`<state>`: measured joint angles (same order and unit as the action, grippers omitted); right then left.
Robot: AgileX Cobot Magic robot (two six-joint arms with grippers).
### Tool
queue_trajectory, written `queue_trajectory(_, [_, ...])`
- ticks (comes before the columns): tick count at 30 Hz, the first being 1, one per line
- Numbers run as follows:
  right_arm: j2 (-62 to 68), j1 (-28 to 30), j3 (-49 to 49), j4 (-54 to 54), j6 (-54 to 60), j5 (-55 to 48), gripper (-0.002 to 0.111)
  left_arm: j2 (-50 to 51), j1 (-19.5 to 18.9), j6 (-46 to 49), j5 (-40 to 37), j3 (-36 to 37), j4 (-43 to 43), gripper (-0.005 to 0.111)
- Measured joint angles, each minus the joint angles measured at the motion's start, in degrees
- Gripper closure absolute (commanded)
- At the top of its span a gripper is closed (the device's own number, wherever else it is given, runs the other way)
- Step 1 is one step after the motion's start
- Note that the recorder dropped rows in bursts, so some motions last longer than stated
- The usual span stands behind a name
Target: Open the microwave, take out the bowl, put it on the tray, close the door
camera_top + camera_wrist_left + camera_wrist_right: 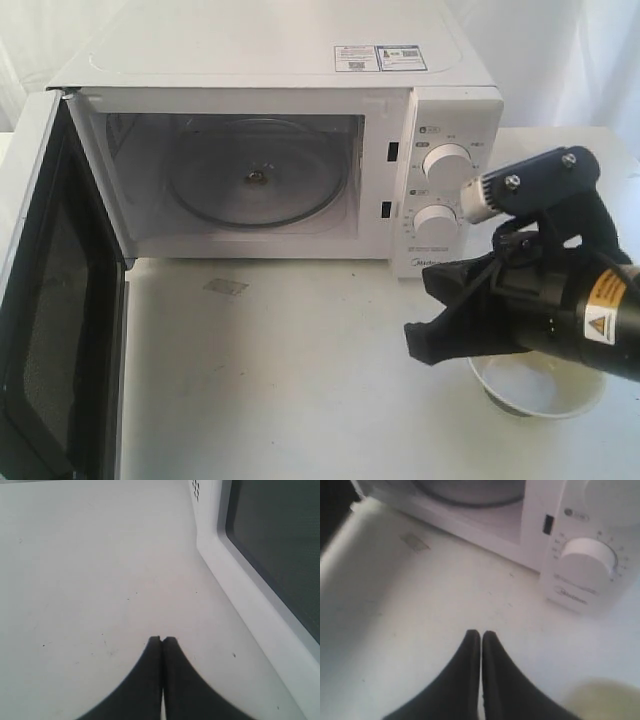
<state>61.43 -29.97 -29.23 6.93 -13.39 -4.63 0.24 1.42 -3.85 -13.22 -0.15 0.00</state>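
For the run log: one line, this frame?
door: open | bowl: on table, outside microwave | right end effector: shut, empty | left end effector: shut, empty

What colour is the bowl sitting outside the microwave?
The bowl is cream-white. It shows best in the exterior view and is only a blur in the right wrist view.

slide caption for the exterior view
Microwave with door open and turntable bare; bowl sits on the table by the shut right hand.
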Motion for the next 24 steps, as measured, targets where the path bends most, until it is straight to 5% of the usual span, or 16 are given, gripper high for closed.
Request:
queue_trajectory(10, [-0.3,-2.7,10.4,-0.2,0.0,15.8,0.108,0.0,0.0,0.0,0.0,0.0,0.0,0.107])
queue_trajectory(24, [-0.3,-2.7,11.7,-0.1,0.0,18.3,0.108,0.0,0.0,-2.7,3.0,0.0,-1.2,0.107])
